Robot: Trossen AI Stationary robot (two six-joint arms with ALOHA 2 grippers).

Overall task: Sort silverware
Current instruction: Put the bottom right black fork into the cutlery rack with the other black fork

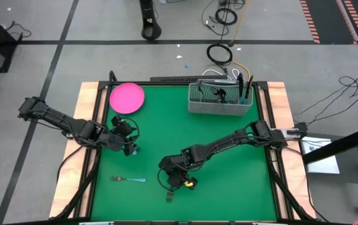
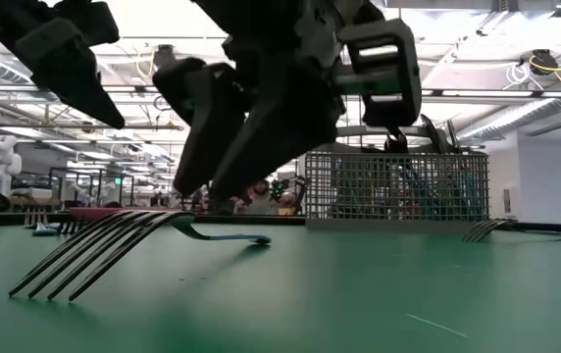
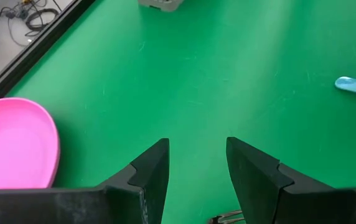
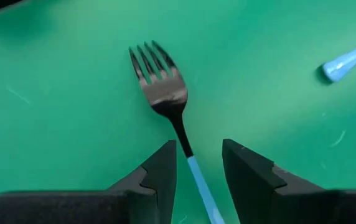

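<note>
A fork (image 4: pixel 163 87) with a dark head and a light blue handle (image 4: pixel 201 184) lies flat on the green mat near the table's near edge (image 1: pixel 169 197). My right gripper (image 4: pixel 198 163) is open just above it, one finger on either side of the handle and touching nothing; the low view shows it (image 2: pixel 224 147) over the fork (image 2: pixel 124 245). A second fork (image 1: pixel 129 180) lies to the left. My left gripper (image 3: pixel 196 163) is open over the mat beside the pink plate (image 3: pixel 13 146), with a sliver of metal (image 3: pixel 224 218) below its fingers. More silverware stands in the wire basket (image 1: pixel 219 99).
The pink plate (image 1: pixel 127 98) sits at the far left of the mat, and the wire basket (image 2: pixel 398 186) at the far right. A light blue handle end (image 4: pixel 349 61) lies near the right gripper. Another fork's tines (image 2: pixel 496 230) show in the low view. Bare mat lies between the arms.
</note>
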